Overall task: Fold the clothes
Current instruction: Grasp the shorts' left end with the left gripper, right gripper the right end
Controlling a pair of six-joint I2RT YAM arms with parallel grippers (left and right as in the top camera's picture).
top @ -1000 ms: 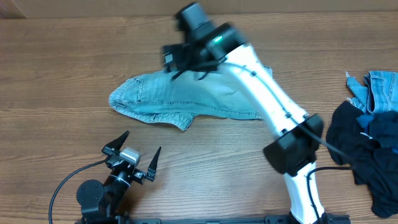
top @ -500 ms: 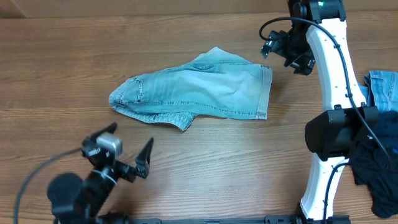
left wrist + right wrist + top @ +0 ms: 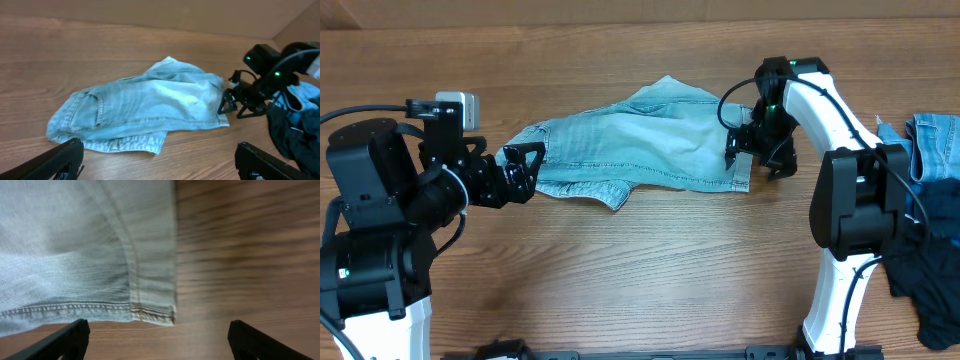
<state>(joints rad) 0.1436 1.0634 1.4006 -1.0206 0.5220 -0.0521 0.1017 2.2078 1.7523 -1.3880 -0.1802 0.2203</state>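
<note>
A pale blue denim garment (image 3: 640, 145) lies spread flat on the wooden table, waist end to the left and hemmed leg end to the right. My left gripper (image 3: 527, 172) hovers open at the waist end; in the left wrist view the denim lies spread out beyond its fingers (image 3: 62, 157). At the hemmed right edge my right gripper (image 3: 760, 163) stands open. The right wrist view shows its gripper (image 3: 160, 342) over wood just below the hem corner (image 3: 155, 311), nothing between the fingers.
A heap of more clothes sits at the table's right edge: black fabric (image 3: 905, 235) with folded pale denim (image 3: 932, 140) behind it. The right arm's base (image 3: 840, 250) stands between that heap and the spread garment. A cardboard wall (image 3: 150, 15) backs the table.
The left arm rose from the table's front edge and reached the garment's left end. The right arm swung off the garment toward the back right, then came down at the right hem.
</note>
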